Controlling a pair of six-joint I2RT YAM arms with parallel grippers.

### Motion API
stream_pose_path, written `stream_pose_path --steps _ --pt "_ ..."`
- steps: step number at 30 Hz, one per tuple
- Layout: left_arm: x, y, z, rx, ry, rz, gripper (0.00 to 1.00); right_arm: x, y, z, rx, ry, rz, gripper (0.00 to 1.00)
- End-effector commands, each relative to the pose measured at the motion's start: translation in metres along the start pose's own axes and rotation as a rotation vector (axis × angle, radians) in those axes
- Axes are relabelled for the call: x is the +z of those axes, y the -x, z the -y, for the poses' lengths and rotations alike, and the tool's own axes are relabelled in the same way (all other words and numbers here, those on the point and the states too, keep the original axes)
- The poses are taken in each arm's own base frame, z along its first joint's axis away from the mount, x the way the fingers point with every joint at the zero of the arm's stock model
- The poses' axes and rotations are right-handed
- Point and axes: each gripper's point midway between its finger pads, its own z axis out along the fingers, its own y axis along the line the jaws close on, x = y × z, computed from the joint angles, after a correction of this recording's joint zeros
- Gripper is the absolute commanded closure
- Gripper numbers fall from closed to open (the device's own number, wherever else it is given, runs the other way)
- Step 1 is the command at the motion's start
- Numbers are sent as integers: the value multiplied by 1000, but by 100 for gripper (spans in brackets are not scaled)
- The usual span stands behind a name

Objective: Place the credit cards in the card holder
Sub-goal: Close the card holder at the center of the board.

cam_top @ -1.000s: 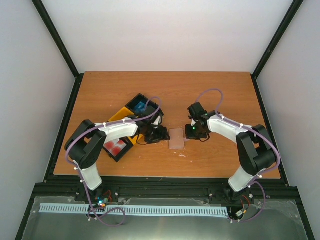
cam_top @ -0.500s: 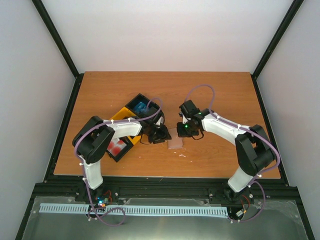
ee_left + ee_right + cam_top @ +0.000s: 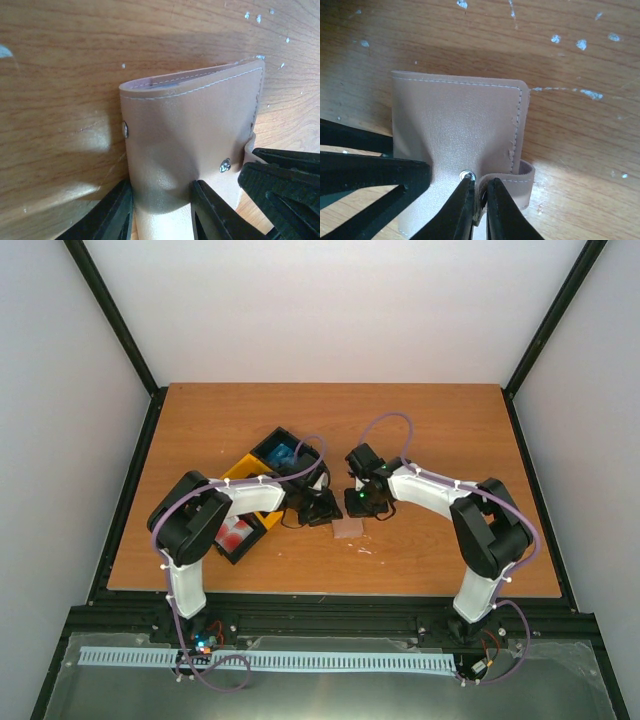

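Note:
The pinkish-tan card holder (image 3: pixel 349 529) lies folded on the wooden table between my two grippers. My left gripper (image 3: pixel 324 512) is at its left end. In the left wrist view its fingers (image 3: pixel 116 214) press on the cover (image 3: pixel 190 115), one at the edge and one on top, and the leather dents between them. My right gripper (image 3: pixel 480 189) is shut on the holder's snap strap (image 3: pixel 517 176), just beside the stud (image 3: pixel 467 175). Red-and-white credit cards (image 3: pixel 235 533) lie in a black bin, and a blue card (image 3: pixel 281 454) in another.
The black bins and a yellow bin (image 3: pixel 243 472) stand together left of the holder, under the left arm. The table's near edge (image 3: pixel 330 592) runs well below the holder. Both grippers crowd the same small spot.
The right gripper has moved left onto the holder's strap. The left gripper has narrowed its jaws onto the holder's cover, and its arm has swung closer in.

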Motion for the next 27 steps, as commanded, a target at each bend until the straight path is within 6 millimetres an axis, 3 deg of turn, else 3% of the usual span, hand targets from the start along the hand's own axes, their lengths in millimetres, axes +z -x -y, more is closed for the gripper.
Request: stream_pose_path --steps 1,7,17,27 --pt "8 2 -12 -15 46 2 67 2 6 -14 14 48 8 89" --pt "8 0 -13 -8 43 -5 67 6 6 -15 60 63 12 88" --pt "9 -2 -15 -3 45 -10 67 11 4 -13 77 55 5 94" --pt "10 -2 -15 -2 48 -14 67 11 2 -8 57 23 -13 89"
